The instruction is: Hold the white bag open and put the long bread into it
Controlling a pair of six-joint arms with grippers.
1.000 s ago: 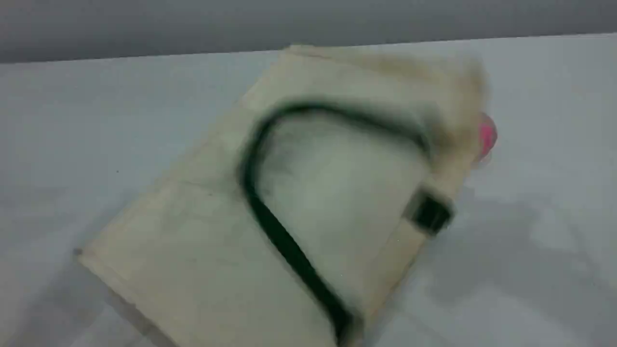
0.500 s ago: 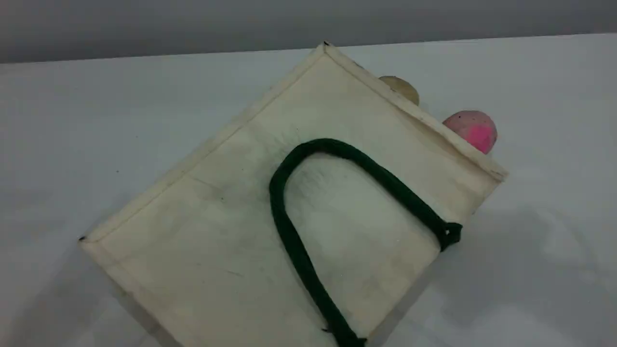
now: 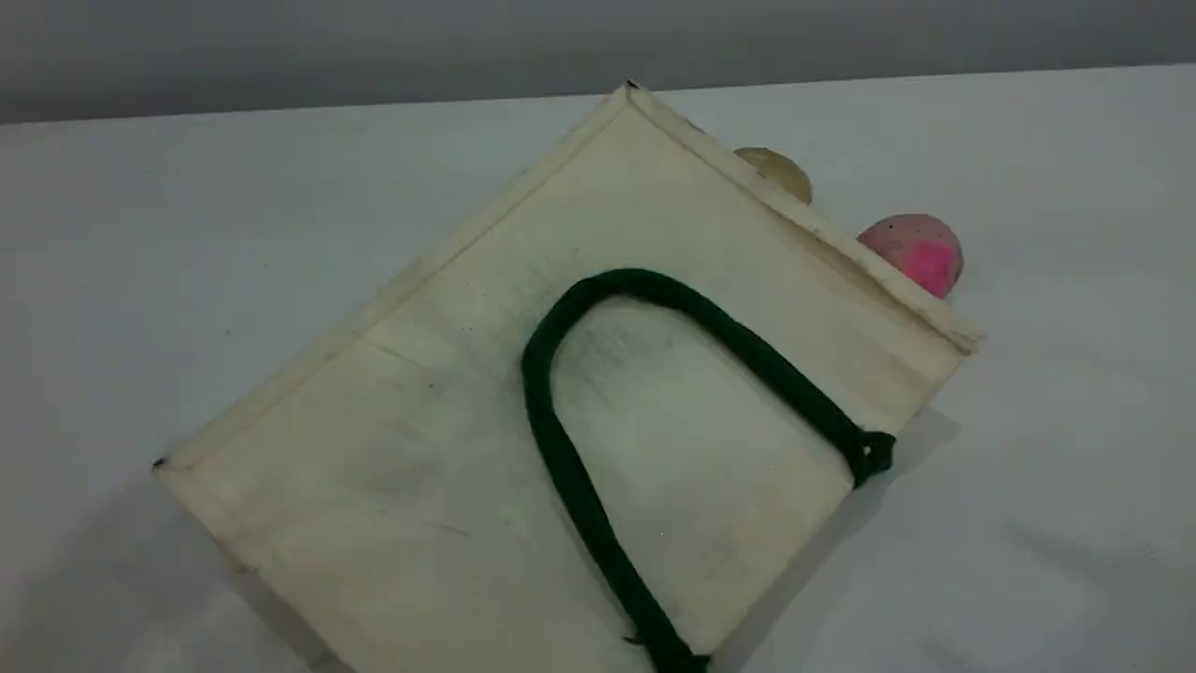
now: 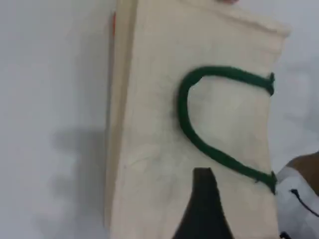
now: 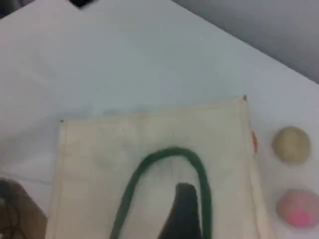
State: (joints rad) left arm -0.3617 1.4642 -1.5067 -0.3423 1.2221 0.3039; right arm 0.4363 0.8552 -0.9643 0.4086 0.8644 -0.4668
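The white bag [image 3: 448, 393] lies flat on the table, slanting from near left to far right. One dark green rope handle [image 3: 561, 449] rests curved on its top face. The same bag [image 4: 149, 124] fills the left wrist view, and my left gripper [image 4: 203, 199] hovers above it as a single dark fingertip with nothing in it. My right gripper [image 5: 183, 199] also hovers over the bag [image 5: 99, 149], near the handle [image 5: 199, 169], holding nothing. Neither arm appears in the scene view. The long bread is hidden or out of view.
A pink ball [image 3: 920, 252] and a pale beige round thing [image 3: 780, 173] sit just behind the bag's far right edge; both show in the right wrist view as well, pink ball [image 5: 296, 209], beige thing [image 5: 290, 144]. A thin orange-red sliver [image 5: 254, 142] peeks beside the bag's edge.
One second ago the bag and its handle were blurred in motion; they have since settled flat and lie still. The shadow on the table at the right has shrunk.
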